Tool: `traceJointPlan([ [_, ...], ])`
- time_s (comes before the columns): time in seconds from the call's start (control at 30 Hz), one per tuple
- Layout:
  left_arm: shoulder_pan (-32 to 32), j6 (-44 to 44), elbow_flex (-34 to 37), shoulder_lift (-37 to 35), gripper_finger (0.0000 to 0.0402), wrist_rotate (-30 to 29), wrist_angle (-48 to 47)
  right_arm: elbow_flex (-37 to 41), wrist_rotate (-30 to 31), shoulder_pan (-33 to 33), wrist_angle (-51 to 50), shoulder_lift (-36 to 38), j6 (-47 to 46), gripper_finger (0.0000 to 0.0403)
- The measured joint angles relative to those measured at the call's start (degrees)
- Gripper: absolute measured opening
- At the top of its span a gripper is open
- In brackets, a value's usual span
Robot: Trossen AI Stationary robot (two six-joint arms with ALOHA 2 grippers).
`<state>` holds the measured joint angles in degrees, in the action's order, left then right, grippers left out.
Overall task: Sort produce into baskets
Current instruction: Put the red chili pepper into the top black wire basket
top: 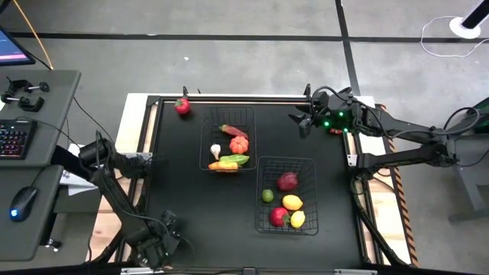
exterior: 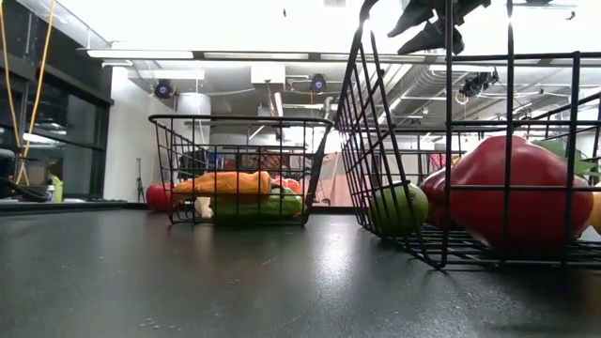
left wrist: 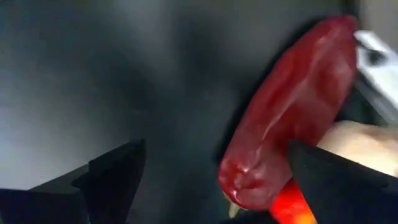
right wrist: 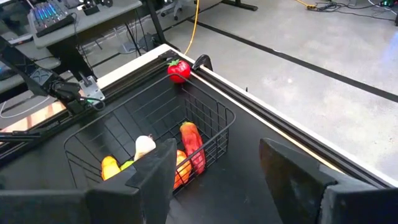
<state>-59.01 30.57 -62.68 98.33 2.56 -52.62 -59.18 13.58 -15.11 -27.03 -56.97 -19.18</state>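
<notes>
The far black wire basket [top: 227,145] holds a red chili pepper [top: 231,130], a tomato [top: 239,143], white garlic [top: 215,150], a green piece [top: 238,160] and an orange carrot [top: 221,166]. The near basket [top: 286,169] holds a dark red piece [top: 287,181], a lime [top: 267,195], a lemon [top: 293,202], a red bell pepper and another yellow piece [top: 298,220]. A tomato [top: 182,105] lies at the table's far left edge. My right gripper [top: 303,122] hangs open and empty to the right of the far basket. My left arm [top: 153,241] is folded at the near left corner. Its wrist view shows open fingers [left wrist: 211,180] close to a red chili pepper [left wrist: 292,106]. My left gripper: in the wrist view the chili's end [left wrist: 249,180] lies between the open fingers, close to one finger [left wrist: 336,180]. I cannot tell whether that finger touches it.
A raised black frame [top: 252,99] runs round the dark table top. A desk with a keyboard [top: 15,137] and a mouse [top: 23,200] stands off the table's left side. Bare table lies left of both baskets.
</notes>
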Motion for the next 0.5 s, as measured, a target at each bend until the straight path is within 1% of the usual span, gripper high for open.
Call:
traceJointPlan([
  [0.2, 5.37, -5.67, -0.10, -0.13, 0.0376, -6.18, -5.38, 0.00, 0.02, 0.00, -0.10, 0.00, -0.22, 0.0223],
  [0.5, 17.08, -19.92, -0.02, -0.05, 0.0376, -18.35, -6.56, 0.00, 0.02, 0.00, -0.13, -0.02, -0.24, 0.0223],
])
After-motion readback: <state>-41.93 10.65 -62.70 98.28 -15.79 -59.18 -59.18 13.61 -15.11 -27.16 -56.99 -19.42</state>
